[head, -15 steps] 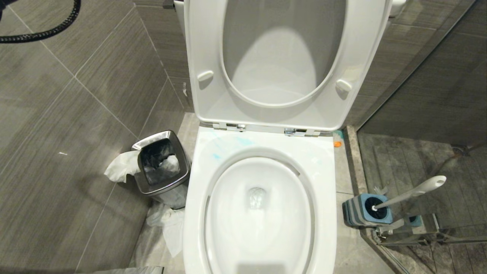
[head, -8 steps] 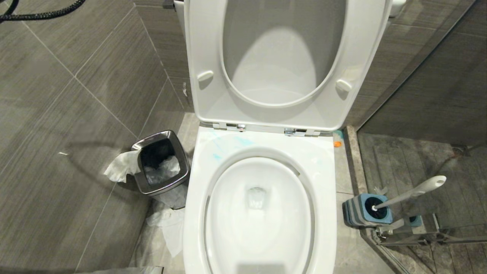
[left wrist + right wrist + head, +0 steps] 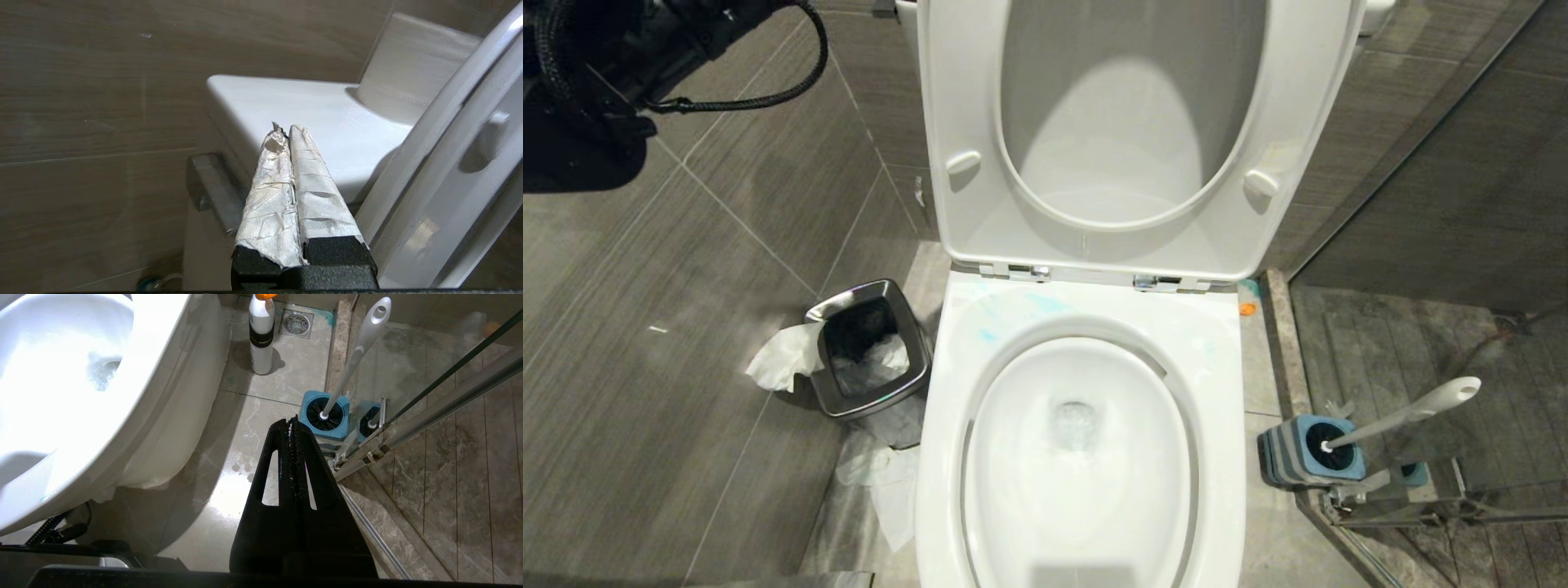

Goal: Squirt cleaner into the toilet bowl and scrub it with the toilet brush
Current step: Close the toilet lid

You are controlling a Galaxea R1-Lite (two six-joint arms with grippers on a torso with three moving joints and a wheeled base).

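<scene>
The left gripper (image 3: 289, 130), fingers pressed together and empty, is raised beside the tank (image 3: 310, 114). The right gripper (image 3: 292, 421), likewise closed on nothing, points at the toilet brush (image 3: 351, 363) just ahead, head down in its holder (image 3: 325, 416), handle leaning away. The cleaner (image 3: 261, 332) stands upright beyond, beside the toilet bowl (image 3: 61, 367).

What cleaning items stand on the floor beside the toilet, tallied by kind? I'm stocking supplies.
Cleaner bottle: 1
Toilet brush: 1
Brush holder: 1
Total: 3
</scene>
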